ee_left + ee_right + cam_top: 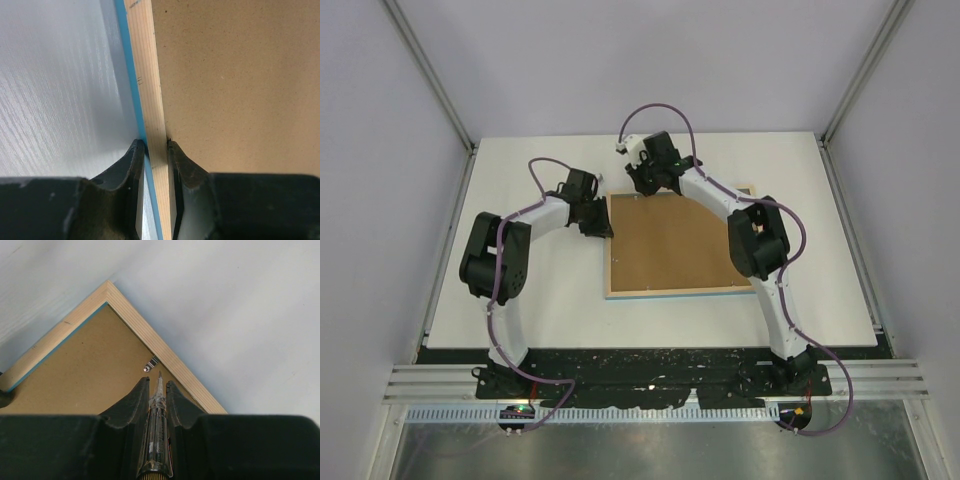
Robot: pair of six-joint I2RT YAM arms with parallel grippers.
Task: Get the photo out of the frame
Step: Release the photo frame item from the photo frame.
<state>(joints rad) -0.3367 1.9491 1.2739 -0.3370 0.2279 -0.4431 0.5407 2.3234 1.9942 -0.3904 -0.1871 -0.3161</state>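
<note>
Top external: frame on white table

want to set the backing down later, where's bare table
Bare white table lies between the face-down light-blue wooden frame and the near edge, and to its right. Crowded at its far-left corner: left fingers pinch the rail, right fingers hold a clear-handled screwdriver.

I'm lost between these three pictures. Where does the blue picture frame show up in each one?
Top view: the frame lies back-up in the middle.
Left wrist view: its wooden edge runs top to bottom, pinched by the left hand.
Right wrist view: its corner points upward.
Shared landmark: the brown backing board inside it.
</note>
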